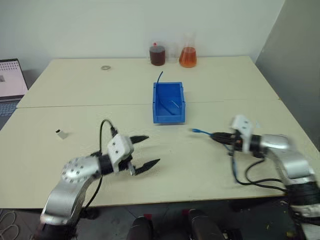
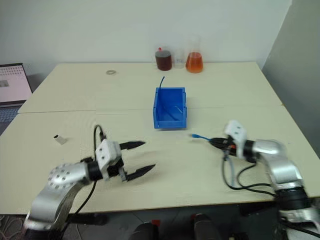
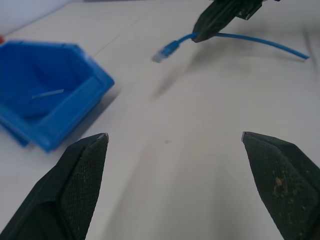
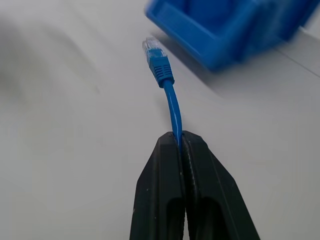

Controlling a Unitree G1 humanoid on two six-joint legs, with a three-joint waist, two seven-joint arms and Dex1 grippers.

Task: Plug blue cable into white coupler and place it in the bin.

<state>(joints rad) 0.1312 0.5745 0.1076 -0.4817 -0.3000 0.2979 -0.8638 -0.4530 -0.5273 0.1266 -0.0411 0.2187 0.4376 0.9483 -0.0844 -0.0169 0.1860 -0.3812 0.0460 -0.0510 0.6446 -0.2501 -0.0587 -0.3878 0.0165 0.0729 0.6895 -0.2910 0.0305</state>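
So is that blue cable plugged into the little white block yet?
Not yet. The blue cable is pinched in the shut right gripper, its plug bare in the air, while the white coupler lies apart on the table.

We are looking at two arms with rounded silver-grey metal shells. On the left arm, a domed silver joint cap is showing a ring of small dark screw holes. A white boxy housing is sitting at each wrist. The left gripper (image 1: 148, 150) is wearing two black, tapered fingers (image 3: 82, 180) whose inner pads are looking rough and finely speckled. The right gripper (image 1: 216, 135) is carrying the same black fingers (image 4: 160, 200), with ribbed inner faces. Thick black cables are looping out from both wrists, one arching above the left wrist, others hanging in loops beneath the right forearm.
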